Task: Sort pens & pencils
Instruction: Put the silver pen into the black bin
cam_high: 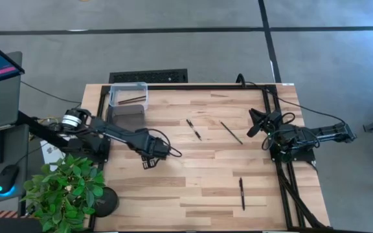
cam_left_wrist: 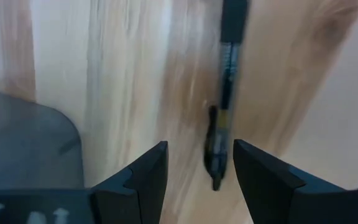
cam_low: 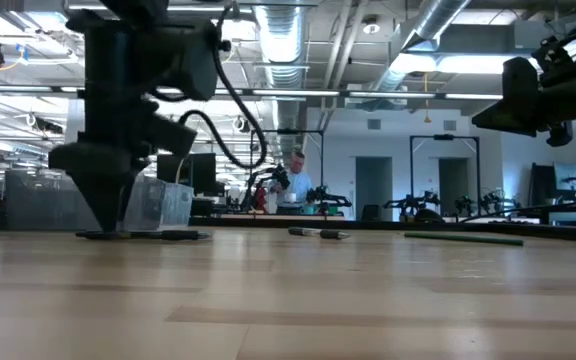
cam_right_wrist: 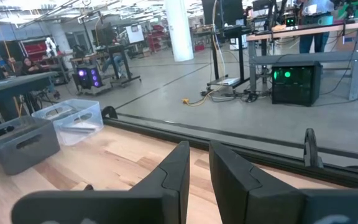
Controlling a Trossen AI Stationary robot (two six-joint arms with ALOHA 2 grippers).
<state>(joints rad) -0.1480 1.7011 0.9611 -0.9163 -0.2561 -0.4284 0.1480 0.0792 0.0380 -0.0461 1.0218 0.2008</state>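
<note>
From above, my left gripper (cam_high: 149, 162) is hovering low over the table (cam_high: 199, 188) near the grey bin (cam_high: 127, 118); pens (cam_high: 193, 129) are lying mid-table, a pencil (cam_high: 231, 132) beside them. My left wrist is showing fingers (cam_left_wrist: 145, 177) spread around a black pen (cam_left_wrist: 222, 118). My right gripper (cam_right_wrist: 199, 168) is waiting, nearly pressed together.

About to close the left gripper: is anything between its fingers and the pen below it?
Nothing visible. The left gripper is open over the table with the pen lying on bare wood between its fingers.
</note>
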